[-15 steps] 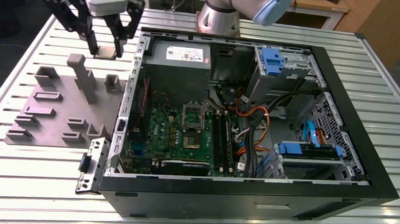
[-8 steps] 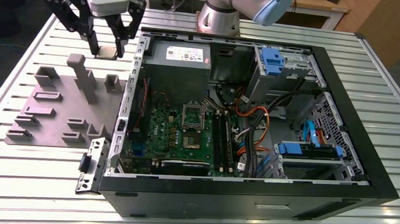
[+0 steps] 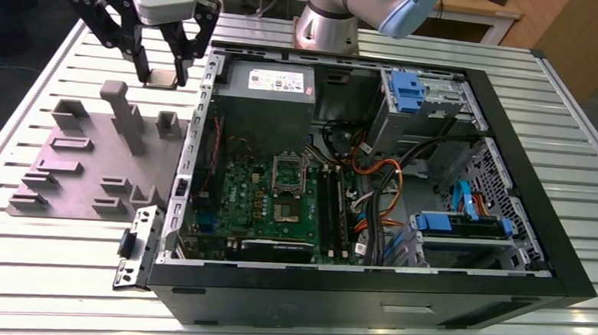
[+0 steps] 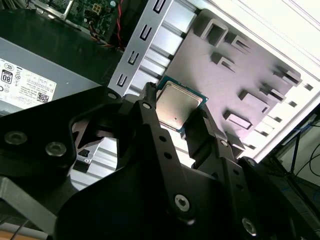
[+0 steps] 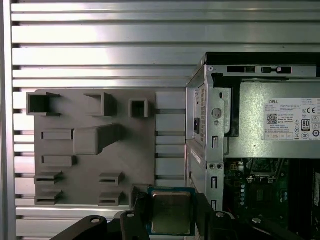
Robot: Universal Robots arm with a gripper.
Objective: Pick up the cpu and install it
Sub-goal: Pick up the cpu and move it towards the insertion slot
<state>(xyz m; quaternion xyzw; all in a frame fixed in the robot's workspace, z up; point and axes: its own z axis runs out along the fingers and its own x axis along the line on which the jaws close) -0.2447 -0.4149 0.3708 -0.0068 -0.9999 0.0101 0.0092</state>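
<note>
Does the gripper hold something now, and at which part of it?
Yes, the cpu. The fingers of the gripper press on two opposite edges of it; its metal top is uncovered.

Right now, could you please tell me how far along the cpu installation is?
Done: the small square silver-topped cpu is picked up, clamped in the black gripper. In hand: it is held outside the open black computer case, near the grey moulded fixture plate. Left: it is not yet on the green motherboard, where the upright silver socket frame stands.
</note>
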